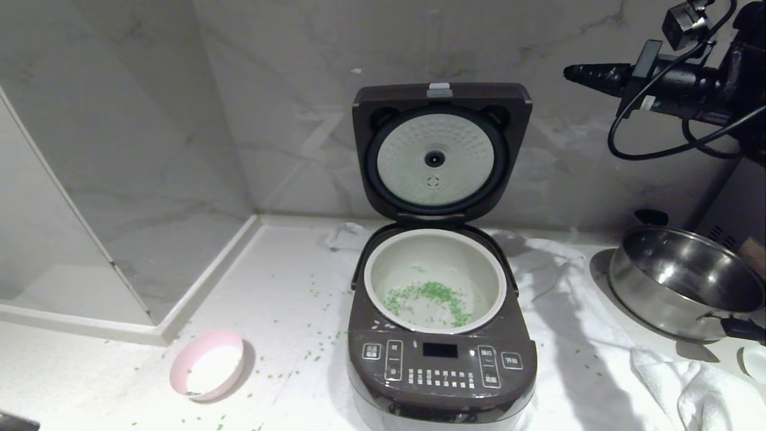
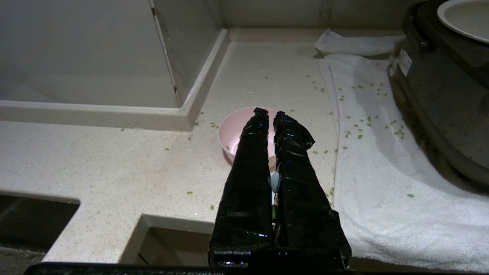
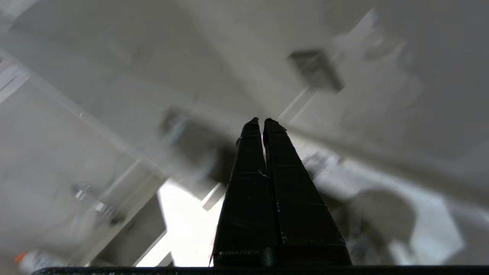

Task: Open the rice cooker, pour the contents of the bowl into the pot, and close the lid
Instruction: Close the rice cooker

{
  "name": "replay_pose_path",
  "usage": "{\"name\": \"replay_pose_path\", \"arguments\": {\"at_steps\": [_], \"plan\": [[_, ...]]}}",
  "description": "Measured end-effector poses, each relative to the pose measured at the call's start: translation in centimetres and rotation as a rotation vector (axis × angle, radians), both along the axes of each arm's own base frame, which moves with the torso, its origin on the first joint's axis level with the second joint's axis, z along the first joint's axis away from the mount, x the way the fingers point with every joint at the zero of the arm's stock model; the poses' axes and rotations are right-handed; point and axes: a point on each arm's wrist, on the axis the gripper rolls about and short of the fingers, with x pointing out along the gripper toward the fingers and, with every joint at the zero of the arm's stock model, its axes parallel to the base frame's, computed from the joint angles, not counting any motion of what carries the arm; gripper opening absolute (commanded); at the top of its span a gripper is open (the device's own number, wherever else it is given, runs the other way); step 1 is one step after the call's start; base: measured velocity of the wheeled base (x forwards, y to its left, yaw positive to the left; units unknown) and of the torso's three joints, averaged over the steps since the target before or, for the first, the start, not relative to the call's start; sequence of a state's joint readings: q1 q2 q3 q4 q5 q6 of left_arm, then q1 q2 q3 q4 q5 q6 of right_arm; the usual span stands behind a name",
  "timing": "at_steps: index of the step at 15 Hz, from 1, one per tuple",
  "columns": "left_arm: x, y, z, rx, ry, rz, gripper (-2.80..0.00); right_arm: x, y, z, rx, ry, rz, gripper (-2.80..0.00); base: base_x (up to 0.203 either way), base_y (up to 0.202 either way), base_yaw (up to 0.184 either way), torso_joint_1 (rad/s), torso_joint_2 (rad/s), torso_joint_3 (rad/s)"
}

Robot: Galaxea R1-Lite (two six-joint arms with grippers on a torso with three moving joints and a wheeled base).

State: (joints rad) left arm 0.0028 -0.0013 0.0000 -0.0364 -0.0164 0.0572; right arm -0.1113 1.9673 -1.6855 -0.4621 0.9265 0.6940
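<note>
Rice cooker [image 1: 441,335] sits centre frame in the head view, lid [image 1: 441,149] standing upright against the marble wall. Pot [image 1: 435,280] inside holds the green bits [image 1: 431,299], spread over its bottom; more bits lie scattered on the counter [image 1: 281,281] and white towel [image 1: 574,335]. Pink bowl [image 1: 207,364] rests lower left, upright, nearly empty. Right gripper [image 1: 574,73] hangs upper right, clenched, holding nothing, well above the steel pan [image 1: 682,281]. Left gripper [image 2: 269,112] clenched too, a small pale thing between its fingers, poised over the bowl in its wrist view.
</note>
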Motion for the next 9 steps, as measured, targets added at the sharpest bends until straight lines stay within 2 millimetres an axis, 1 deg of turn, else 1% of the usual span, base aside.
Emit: {"name": "replay_pose_path", "arguments": {"at_steps": [2, 4, 6, 9], "plan": [[0.0, 0.0, 0.0, 0.001, 0.0, 0.0, -2.8, 2.7, 0.2, -0.7, 0.037, -0.018, -0.019, -2.8, 0.0, 0.0, 0.0, 0.0, 0.0, 0.0], [0.0, 0.0, 0.0, 0.001, 0.0, 0.0, -2.8, 4.9, 1.1, -1.4, 0.081, -0.012, -0.008, -2.8, 0.0, 0.0, 0.0, 0.0, 0.0, 0.0], [0.0, 0.0, 0.0, -0.003, -0.001, 0.0, -2.8, 6.1, 3.0, -2.4, 0.092, 0.006, 0.034, -2.8, 0.0, 0.0, 0.0, 0.0, 0.0, 0.0], [0.0, 0.0, 0.0, -0.004, -0.001, 0.0, -2.8, 6.7, 6.1, -3.4, 0.092, 0.022, 0.101, -2.8, 0.0, 0.0, 0.0, 0.0, 0.0, 0.0]]}}
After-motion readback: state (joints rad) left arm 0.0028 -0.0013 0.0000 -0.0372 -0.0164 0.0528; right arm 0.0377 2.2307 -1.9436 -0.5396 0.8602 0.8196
